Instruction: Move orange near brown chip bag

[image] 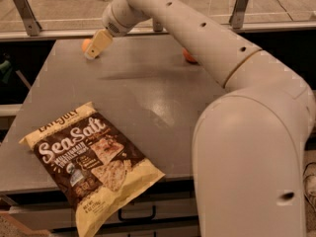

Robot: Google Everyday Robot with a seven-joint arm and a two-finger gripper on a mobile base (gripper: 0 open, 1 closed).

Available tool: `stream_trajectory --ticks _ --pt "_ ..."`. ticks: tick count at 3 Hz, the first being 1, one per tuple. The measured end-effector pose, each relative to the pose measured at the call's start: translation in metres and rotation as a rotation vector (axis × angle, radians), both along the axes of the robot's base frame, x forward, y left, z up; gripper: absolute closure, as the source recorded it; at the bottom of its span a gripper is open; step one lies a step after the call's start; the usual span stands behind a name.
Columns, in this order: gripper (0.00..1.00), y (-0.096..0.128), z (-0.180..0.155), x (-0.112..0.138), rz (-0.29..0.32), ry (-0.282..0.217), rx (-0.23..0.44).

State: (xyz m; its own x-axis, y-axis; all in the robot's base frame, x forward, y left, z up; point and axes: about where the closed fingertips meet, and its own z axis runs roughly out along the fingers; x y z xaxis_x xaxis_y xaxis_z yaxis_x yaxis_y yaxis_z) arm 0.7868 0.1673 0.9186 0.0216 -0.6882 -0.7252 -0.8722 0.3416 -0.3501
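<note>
Fingers (pixel 98 42) of the tan gripper (pixel 92 53), parted or clenched I cannot tell, hang at the small smooth round orange (pixel 86 44) on the far-left corner of the grey counter (pixel 148 93), well apart from the flat brown-and-yellow chip bag (pixel 91 162); judged light, firm, roll-prone, best pinched across its middle.

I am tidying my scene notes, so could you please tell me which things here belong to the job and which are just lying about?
Belong to the job: the orange, far left on the table, partly behind the gripper; the brown chip bag, at the near left edge.
Just lying about: the apple, mostly hidden behind the arm.
</note>
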Motion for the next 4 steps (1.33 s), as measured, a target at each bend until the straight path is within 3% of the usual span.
stream_trajectory --ticks 1,2,3,4 --pt "0.0 0.017 -0.03 0.019 -0.08 0.078 0.075" --pt "0.0 0.037 -0.05 0.026 -0.121 0.15 0.15" --pt "0.0 0.05 -0.051 0.038 -0.134 0.172 0.204" --pt "0.18 0.062 -0.049 0.047 -0.144 0.193 0.26"
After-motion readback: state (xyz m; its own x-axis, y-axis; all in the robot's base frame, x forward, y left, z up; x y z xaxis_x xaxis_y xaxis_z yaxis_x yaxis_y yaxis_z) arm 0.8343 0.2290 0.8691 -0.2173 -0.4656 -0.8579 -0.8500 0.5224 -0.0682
